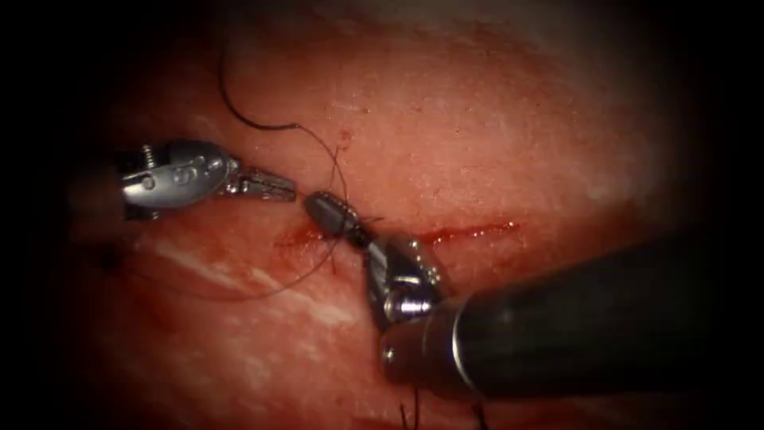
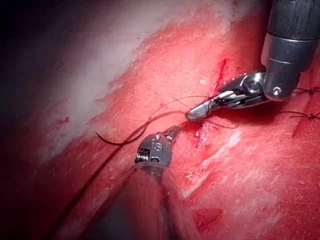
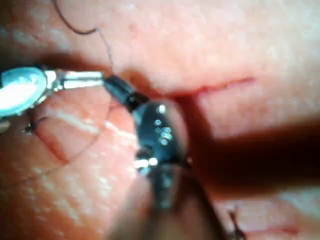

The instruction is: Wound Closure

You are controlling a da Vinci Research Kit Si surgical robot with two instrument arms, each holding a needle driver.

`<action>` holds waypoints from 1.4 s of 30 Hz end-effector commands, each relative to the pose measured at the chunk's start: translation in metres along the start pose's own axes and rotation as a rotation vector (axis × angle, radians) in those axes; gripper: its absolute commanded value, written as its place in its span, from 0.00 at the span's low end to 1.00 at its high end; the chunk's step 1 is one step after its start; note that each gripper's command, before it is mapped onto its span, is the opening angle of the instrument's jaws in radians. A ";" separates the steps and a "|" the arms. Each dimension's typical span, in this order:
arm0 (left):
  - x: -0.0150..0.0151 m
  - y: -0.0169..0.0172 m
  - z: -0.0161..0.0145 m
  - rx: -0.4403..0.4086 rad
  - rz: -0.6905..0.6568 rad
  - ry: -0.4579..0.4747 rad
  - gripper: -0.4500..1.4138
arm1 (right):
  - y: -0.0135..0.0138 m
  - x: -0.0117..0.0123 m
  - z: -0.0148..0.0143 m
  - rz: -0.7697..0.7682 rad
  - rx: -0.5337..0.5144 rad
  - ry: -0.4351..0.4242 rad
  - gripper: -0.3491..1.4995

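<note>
The cut (image 1: 469, 232) runs as a red line across the tissue (image 1: 493, 135). My right tool (image 1: 328, 210) comes from the lower right, its jaws shut over the cut's left end, where the thread (image 1: 341, 177) meets them. My left tool (image 1: 274, 185) lies just left of it, jaws shut, nothing seen in them; the tips stand a small gap apart. The dark curved needle (image 1: 239, 111) lies loose on the tissue above the left tool, out of the tissue and held by neither tool. The needle (image 2: 117, 141) shows beside the left tool (image 2: 172, 132), with the right tool (image 2: 196, 112) close by.
A slack loop of thread (image 1: 239, 296) lies on the tissue below the left tool. Cut thread ends (image 1: 414, 414) of earlier stitches stand near the right shaft (image 1: 589, 318); earlier stitches (image 2: 307, 116) lie beside the right wrist. Red fluid (image 1: 298, 236) wets the cut's left end.
</note>
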 end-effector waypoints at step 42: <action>-0.0024 -0.0121 0.0012 0.087 -0.058 -0.022 0.00 | -0.0018 -0.0044 -0.0064 -0.057 0.113 -0.085 0.00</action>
